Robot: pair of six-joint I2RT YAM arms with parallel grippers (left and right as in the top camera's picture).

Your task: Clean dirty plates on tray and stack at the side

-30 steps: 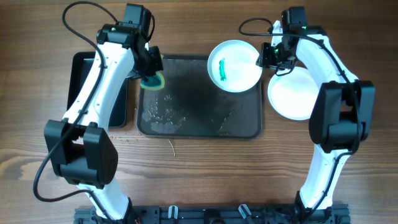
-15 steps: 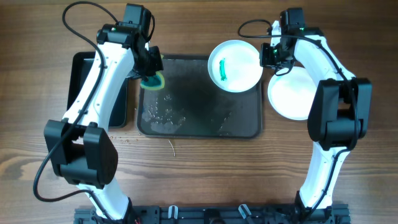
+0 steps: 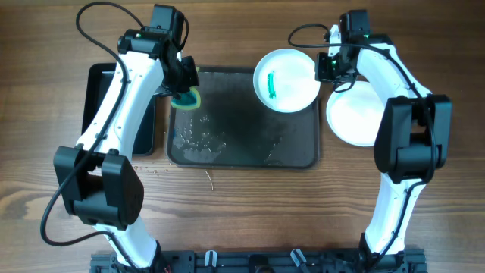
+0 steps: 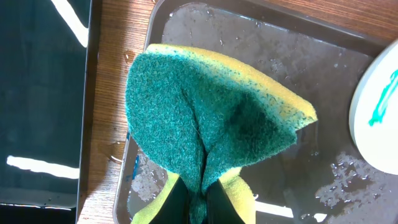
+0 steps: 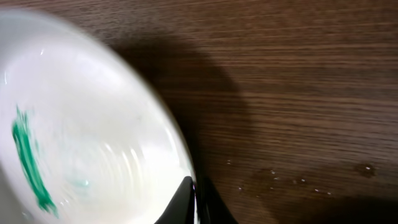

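A white plate [image 3: 286,80] with a teal-green smear hangs tilted over the far right corner of the dark grey tray [image 3: 242,125]. My right gripper [image 3: 324,67] is shut on its right rim; the wrist view shows the rim [image 5: 93,143] pinched between the fingers [image 5: 198,202]. Plain white plates [image 3: 353,114] lie stacked on the table right of the tray. My left gripper [image 3: 184,85] is shut on a green-and-yellow sponge [image 3: 186,98] over the tray's far left corner; the wrist view shows the sponge [image 4: 205,124] folded between the jaws [image 4: 198,199].
A glossy black rectangular container [image 3: 98,106] sits on the wooden table left of the tray. Water drops and wet patches [image 3: 198,140] cover the tray's left and front parts. Small drops [image 5: 273,177] lie on the wood by the right gripper.
My right gripper and the smeared plate have hardly moved. The left arm and sponge have not moved.
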